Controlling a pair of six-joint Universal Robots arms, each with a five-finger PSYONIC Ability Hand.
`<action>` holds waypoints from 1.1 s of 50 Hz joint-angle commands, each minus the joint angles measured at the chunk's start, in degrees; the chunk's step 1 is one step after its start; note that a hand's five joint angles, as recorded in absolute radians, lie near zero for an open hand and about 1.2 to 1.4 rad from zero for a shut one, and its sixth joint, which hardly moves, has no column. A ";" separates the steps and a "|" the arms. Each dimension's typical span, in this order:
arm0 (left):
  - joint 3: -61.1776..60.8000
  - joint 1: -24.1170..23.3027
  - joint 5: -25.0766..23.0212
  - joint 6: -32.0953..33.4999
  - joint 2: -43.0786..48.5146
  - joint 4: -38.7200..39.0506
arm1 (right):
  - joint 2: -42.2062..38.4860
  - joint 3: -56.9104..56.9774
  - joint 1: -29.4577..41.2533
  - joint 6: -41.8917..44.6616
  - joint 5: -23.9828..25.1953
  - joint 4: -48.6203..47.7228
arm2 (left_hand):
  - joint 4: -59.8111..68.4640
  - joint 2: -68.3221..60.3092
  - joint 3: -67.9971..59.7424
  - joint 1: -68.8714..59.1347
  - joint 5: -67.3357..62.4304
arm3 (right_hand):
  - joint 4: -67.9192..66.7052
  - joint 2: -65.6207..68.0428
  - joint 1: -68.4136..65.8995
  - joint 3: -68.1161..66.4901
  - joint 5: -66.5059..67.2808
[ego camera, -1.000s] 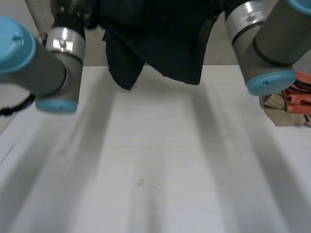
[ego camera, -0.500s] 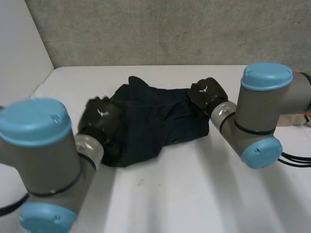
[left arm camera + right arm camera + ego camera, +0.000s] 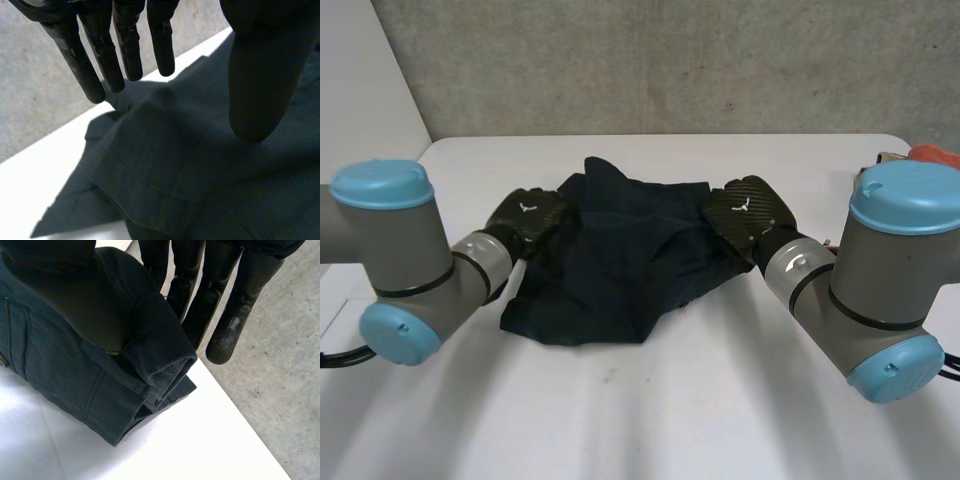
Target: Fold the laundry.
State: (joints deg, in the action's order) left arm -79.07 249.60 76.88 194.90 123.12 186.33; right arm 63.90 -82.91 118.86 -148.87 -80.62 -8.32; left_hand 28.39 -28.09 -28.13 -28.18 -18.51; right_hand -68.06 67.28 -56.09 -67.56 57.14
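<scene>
The right arm hides most of an orange cloth. The dark garment runs off the left wrist view.

- Over on the robot's left, the grey-jointed, light-blue-capped left arm reaches inward; its black fingered left hand is palm-down; fingers straight and spread, thumb held apart, gripping nothing
- The matching grey and light-blue right arm angles in; its black right hand sits knuckles-up; thumb and straight fingers pinch a fold of dark navy cloth
</scene>
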 commanded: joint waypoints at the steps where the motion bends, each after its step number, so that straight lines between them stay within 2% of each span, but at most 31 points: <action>1: 2.69 -0.25 0.55 0.13 5.10 0.00 | -0.09 -0.41 -0.03 -0.11 -0.15 -0.12 | 5.54 -5.84 -5.80 -5.75 -5.42 | -11.94 12.72 -23.91 -12.44 12.86; 8: 3.49 -0.34 1.17 1.10 6.60 -0.18 | -0.18 -0.32 -0.12 -0.11 -0.24 -0.29 | 5.54 -5.84 -5.80 -5.75 -5.42 | -11.94 12.72 -23.91 -12.44 12.86; 14: 2.78 -0.43 1.52 4.96 6.25 -0.09 | -0.18 -0.14 -0.38 -0.11 -0.42 -0.29 | 7.71 -8.01 -7.98 -7.92 -7.59 | -11.94 12.72 -23.91 -12.44 12.86; 19: 2.87 -0.87 2.57 7.51 7.30 0.00 | -0.27 0.38 -0.82 -0.11 -0.59 -0.21 | 29.20 -29.50 -29.46 -29.41 -29.08 | -11.94 12.72 -23.91 -12.44 12.86; 20: 2.87 -1.04 3.70 8.13 7.83 0.17 | -0.27 0.56 -0.65 -0.02 -0.59 -0.12 | 43.25 -43.54 -43.51 -43.46 -43.13 | -11.94 12.72 -23.91 -12.44 12.86; 21: 2.87 -1.13 4.50 8.39 7.92 0.35 | -0.27 0.65 -0.82 -0.02 -0.59 -0.12 | 50.55 -50.85 -50.81 -50.76 -50.43 | -11.94 12.72 -23.91 -12.44 12.86; 27: 3.05 -2.18 10.21 8.75 6.35 1.49 | -0.09 2.40 -0.82 0.24 -1.03 0.67 | 51.61 -51.91 -51.87 -51.82 -51.49 | -11.94 12.72 -23.91 -12.44 12.86; 31: 1.65 -3.94 13.03 8.83 -3.31 1.14 | 0.34 4.68 -0.82 0.86 -1.03 3.04 | 51.61 -51.91 -51.87 -51.82 -51.49 | -11.94 12.72 -23.91 -12.44 12.86; 32: 0.51 -4.03 13.64 8.83 -8.03 0.88 | 1.65 6.34 -0.82 1.29 -1.03 5.31 | 51.61 -51.91 -51.87 -51.82 -51.49 | -11.94 12.72 -23.91 -12.44 12.86; 38: -6.52 -4.29 13.38 8.40 -28.51 -0.52 | 6.93 14.86 -0.91 4.19 -0.24 17.08 | 51.61 -51.91 -51.87 -51.82 -51.49 | -11.94 12.72 -23.91 -12.44 12.86; 42: -10.56 -4.29 13.38 8.13 -35.91 -1.75 | 7.46 19.53 -0.82 6.30 -0.24 24.02 | 51.61 -51.91 -51.87 -51.82 -51.49 | -11.94 12.72 -23.91 -12.44 12.86; 49: -13.04 -5.35 13.47 8.04 -40.68 -8.08 | 10.10 22.97 -0.56 9.91 -0.24 34.24 | 51.61 -51.91 -51.87 -51.82 -51.49 | -11.94 12.72 -23.91 -12.44 12.86; 55: -13.04 -5.35 13.21 8.22 -36.48 -9.32 | 8.61 23.06 -0.21 11.14 -0.50 38.46 | 51.61 -51.91 -51.87 -51.82 -51.49 | -11.94 12.72 -23.91 -12.44 12.86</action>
State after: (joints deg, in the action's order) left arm -92.18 244.48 90.33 202.93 82.41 179.60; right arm 73.46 -60.01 118.31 -139.59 -80.84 24.65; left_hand 68.65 -68.61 -68.26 -65.51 -56.17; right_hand -68.08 67.53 -56.09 -67.56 57.14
